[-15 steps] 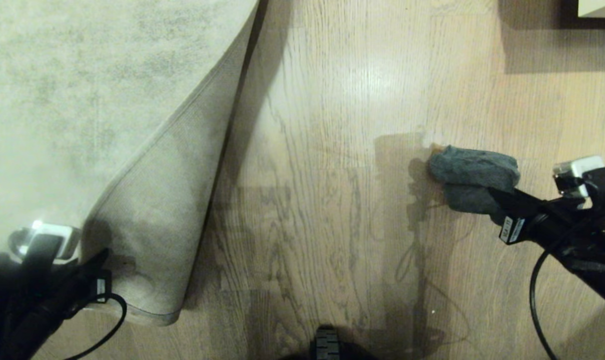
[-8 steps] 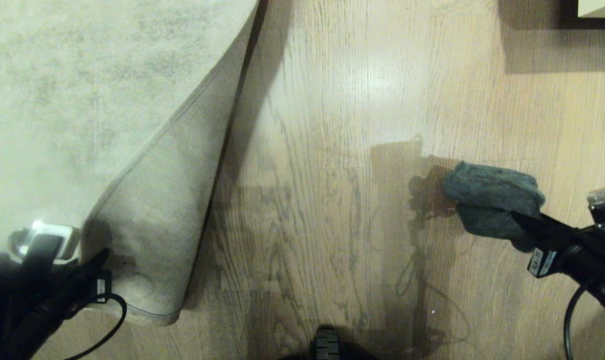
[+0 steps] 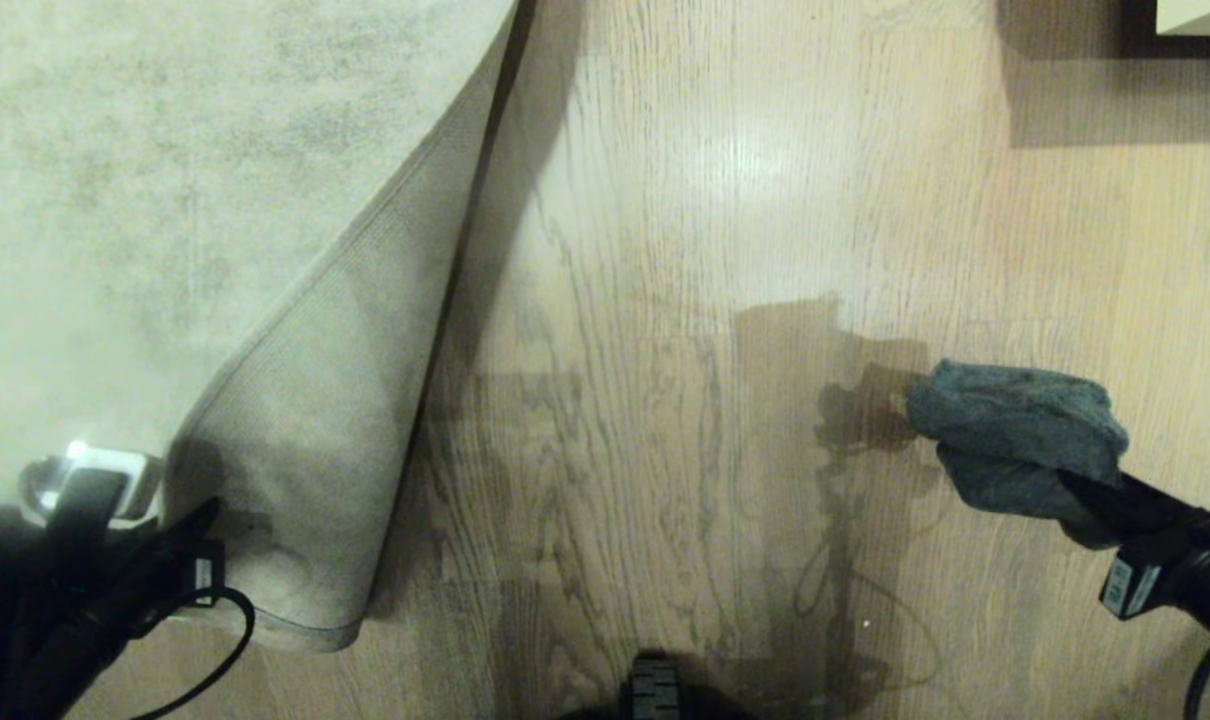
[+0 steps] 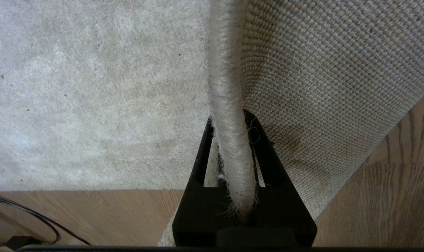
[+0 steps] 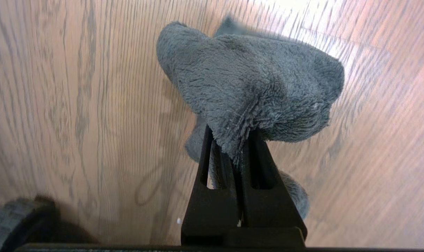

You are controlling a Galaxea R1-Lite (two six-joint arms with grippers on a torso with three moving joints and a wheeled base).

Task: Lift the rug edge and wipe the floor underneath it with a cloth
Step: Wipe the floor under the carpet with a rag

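the rug (image 3: 145, 200) fills the upper left of the head frame, its near corner folded over so the woven tan backing (image 3: 315, 430) faces up in a long wedge running down to the lower left. at that lower-left corner the left gripper (image 3: 190, 560) is clamped on the rug's bound edge; the left wrist frame shows the two black fingers (image 4: 201, 157) pressed on either side of the thick edge cord (image 4: 229, 105), with the pile surface on one side and the backing on the other. the floor (image 3: 665, 300), light wood-grain planks with a bright sheen near the upper middle, lies bare to the right of the fold. at the right of the head frame the cloth (image 3: 1015, 430), a dark grey-teal fuzzy lump, is pinched by the right gripper (image 3: 1090, 490), jaws closed on its fold, above the planks at the lower right. a black wheel (image 3: 655, 690) shows at the bottom centre.
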